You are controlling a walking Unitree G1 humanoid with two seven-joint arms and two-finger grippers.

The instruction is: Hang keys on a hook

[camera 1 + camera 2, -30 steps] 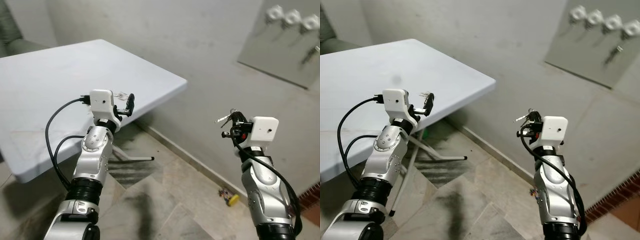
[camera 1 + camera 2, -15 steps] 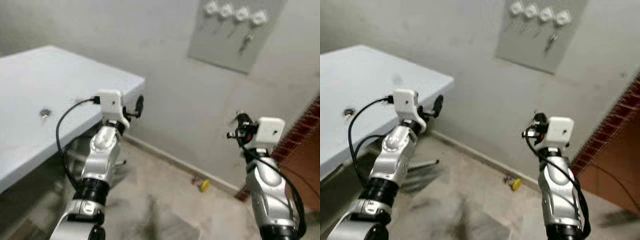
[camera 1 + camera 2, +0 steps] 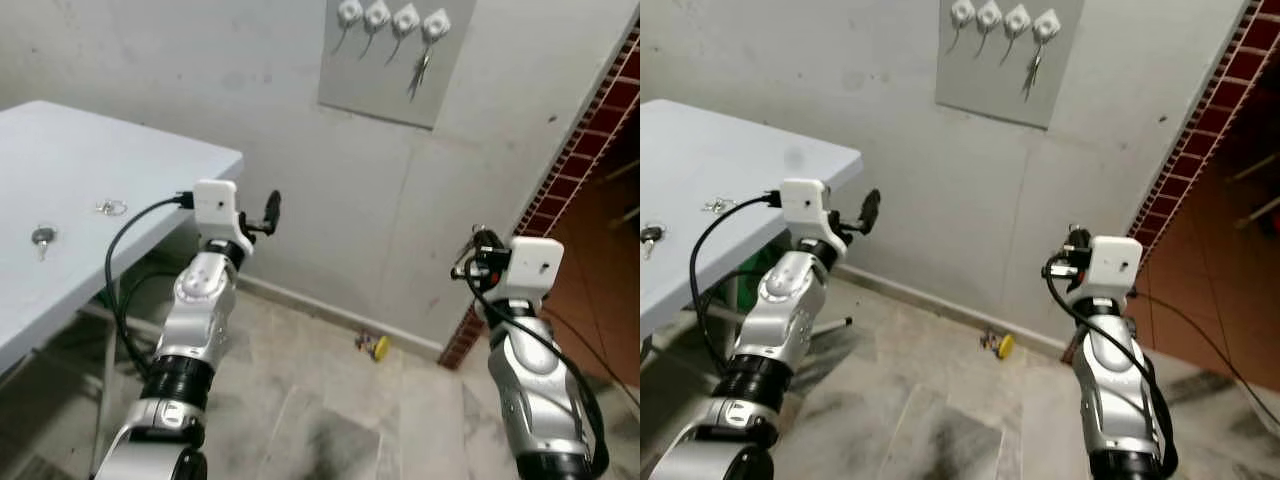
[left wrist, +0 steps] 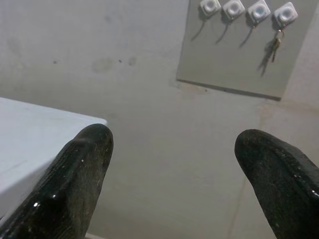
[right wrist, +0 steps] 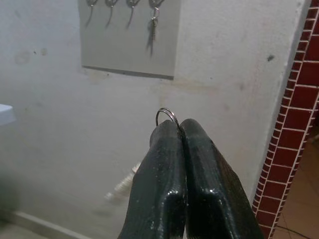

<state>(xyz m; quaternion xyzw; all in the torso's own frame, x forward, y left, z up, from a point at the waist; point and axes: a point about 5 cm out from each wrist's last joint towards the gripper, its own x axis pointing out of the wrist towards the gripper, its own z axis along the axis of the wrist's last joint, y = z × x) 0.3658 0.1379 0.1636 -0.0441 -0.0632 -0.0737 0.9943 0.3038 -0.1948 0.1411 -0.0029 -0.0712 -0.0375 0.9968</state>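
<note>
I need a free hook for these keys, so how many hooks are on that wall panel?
4, in a row along the top of the grey panel: first hook, second and third look bare; the fourth, nearest the brick edge, already holds keys.

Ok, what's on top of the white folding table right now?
On the white folding table lie a dark-headed key and a small metal ring with silver keys on it, apart from each other. The table's near part is cut off by the picture's edge, so anything there is unseen.
</note>
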